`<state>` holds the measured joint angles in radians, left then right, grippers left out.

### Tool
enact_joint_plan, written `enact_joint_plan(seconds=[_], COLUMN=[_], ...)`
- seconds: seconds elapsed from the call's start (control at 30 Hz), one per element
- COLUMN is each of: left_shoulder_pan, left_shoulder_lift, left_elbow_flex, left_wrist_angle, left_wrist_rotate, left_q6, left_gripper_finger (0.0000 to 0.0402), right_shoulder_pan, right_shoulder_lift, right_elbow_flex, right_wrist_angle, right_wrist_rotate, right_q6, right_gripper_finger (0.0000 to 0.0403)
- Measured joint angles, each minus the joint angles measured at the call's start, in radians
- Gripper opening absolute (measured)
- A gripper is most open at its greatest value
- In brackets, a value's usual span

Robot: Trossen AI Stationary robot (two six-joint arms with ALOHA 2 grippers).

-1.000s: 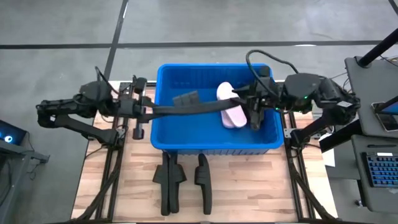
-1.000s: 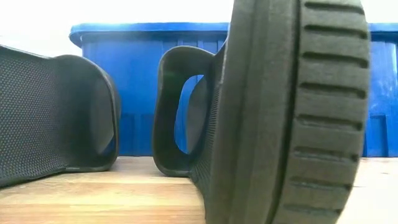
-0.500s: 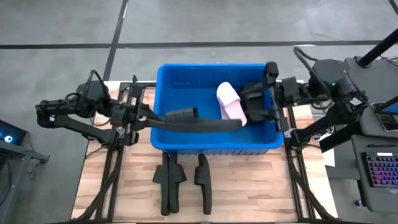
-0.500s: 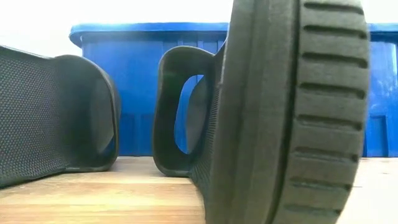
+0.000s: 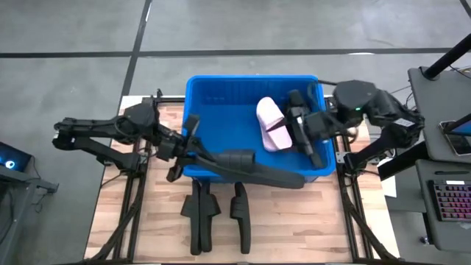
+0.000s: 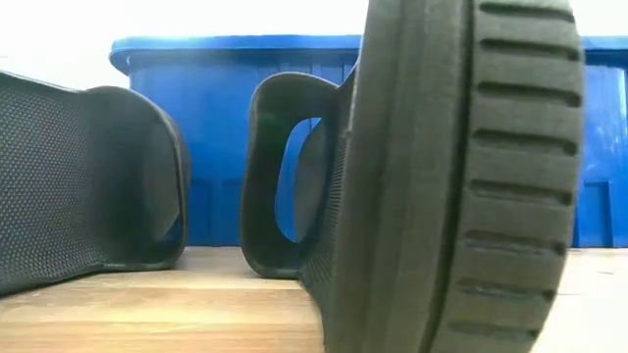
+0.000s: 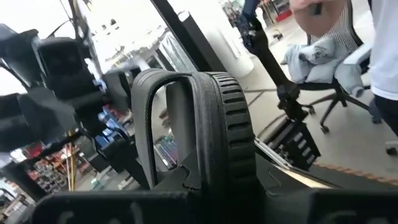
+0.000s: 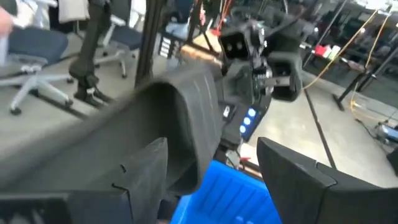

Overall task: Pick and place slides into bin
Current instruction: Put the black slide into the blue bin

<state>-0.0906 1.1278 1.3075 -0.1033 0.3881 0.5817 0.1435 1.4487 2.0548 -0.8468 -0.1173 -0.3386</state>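
Released by the right gripper point(image 5: 303, 140), whose jaws now stand apart, the black slide point(image 5: 254, 166) is swung toward the bin's point(image 5: 221, 96) near wall, clenched by the left gripper point(image 5: 190, 147) alone. Held above the rim, it could be tipped onto the bench point(image 5: 294, 221).

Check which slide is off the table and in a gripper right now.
The long black slide clamped in the left gripper, hanging above the bin's front rim; the others rest on the table or in the bin.

Wooden table point(image 5: 294, 221), blue bin point(image 5: 221, 99), three black slides point(image 5: 213, 213) beside it
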Motion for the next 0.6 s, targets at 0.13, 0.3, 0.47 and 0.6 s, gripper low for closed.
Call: enact_joint_plan(seconds=[0.13,0.3,0.47,0.6], left_shoulder_pan=[0.000,0.000,0.000,0.000], left_shoulder_lift=[0.022,0.041,0.046,0.049], left_elbow_flex=[0.005,0.006,0.006,0.005], left_wrist_angle=[0.053,0.050,0.085,0.074], left_wrist_rotate=[0.005,0.010,0.018,0.016], left_q6=[-0.010,-0.027,-0.052,-0.052], left_gripper_finger=[0.0026,0.0026,0.0026,0.0026], right_shoulder_pan=[-0.001,0.000,-0.016,-0.026], right_shoulder_lift=[0.028,0.058,0.072,0.084], right_elbow_flex=[0.000,0.000,0.001,0.000], right_wrist_angle=[-0.011,-0.008,0.024,0.039], right_wrist_rotate=[-0.021,-0.027,-0.109,-0.150], right_q6=[-0.046,-0.093,-0.104,-0.093], right_gripper_finger=[0.0238,0.0239,0.0228,0.0218])
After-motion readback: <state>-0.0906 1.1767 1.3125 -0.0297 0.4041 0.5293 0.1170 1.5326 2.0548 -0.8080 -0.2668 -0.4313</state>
